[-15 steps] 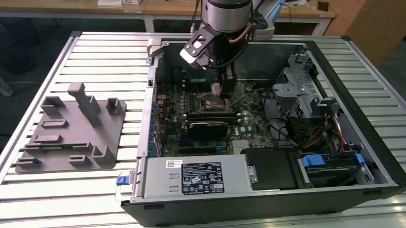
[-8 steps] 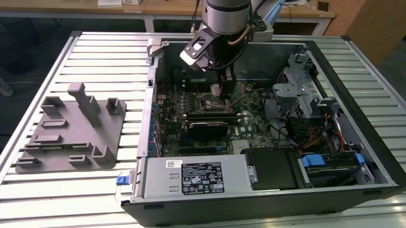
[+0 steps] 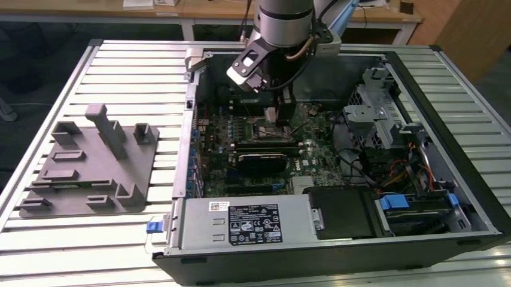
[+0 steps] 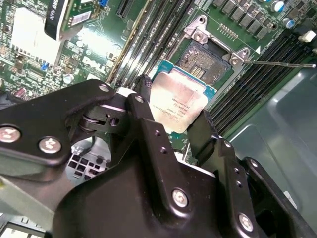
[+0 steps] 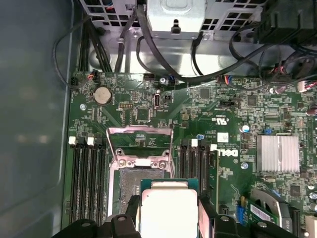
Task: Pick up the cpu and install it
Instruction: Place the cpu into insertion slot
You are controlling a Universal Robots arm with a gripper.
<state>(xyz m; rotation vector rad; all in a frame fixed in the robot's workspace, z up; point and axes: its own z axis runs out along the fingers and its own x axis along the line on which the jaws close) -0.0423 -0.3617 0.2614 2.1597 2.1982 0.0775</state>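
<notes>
Slatted table [image 3: 128, 66], one open computer case [image 3: 319, 263]; one cpu [image 4: 177, 105] pinched in jaws, near one socket [image 4: 205, 62]

Exterior view: the work surface is a table [image 3: 119, 66] of pale, ribbed metal slats running from the exterior view's left to its right, their ridges unevenly lit, brighter on the left than on the right. Behind the table stands a light wooden desk [image 3: 215, 11] on white legs [image 3: 186, 28], and a brown wooden panel [image 3: 471, 33] rises at the exterior view's right. The floor [image 3: 40, 66] seen beyond the table's edge is dark and dull.
</notes>
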